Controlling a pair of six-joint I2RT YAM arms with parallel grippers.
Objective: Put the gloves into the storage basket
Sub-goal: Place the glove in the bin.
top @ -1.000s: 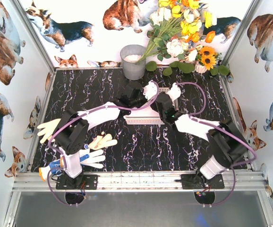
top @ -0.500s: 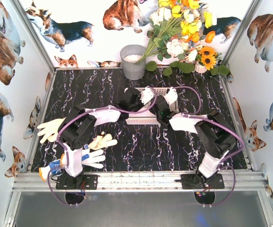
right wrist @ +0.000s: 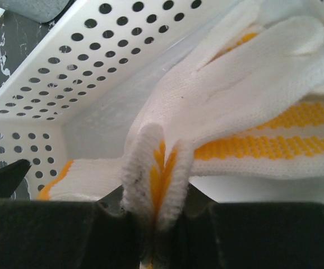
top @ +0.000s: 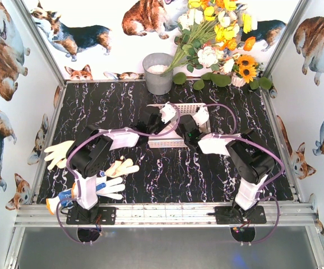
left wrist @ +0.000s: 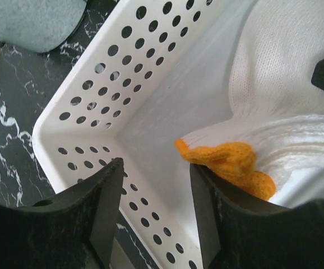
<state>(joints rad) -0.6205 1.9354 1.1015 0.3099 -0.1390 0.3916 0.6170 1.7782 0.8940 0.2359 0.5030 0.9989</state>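
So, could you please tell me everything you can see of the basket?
The basket is white plastic, rectangular, its walls punched with rows of round holes below a flared rim. It stands upright on the black marbled table, towards the far side. Inside lie gloves, one pinched by the right gripper.

**Black Marble Table and What It Carries**

The black, white-veined table (top: 167,168) fills the middle of the top view. A grey round bucket (top: 158,73) stands at its far edge, upper centre, and a bunch of flowers (top: 218,39) spreads across the upper right. The white perforated storage basket (top: 170,142) sits just below the bucket. At lower left lie a cream glove (top: 58,154) by the table's left edge, a second glove (top: 123,167) nearer the middle, and a blue-dotted glove (top: 111,189) just below that.
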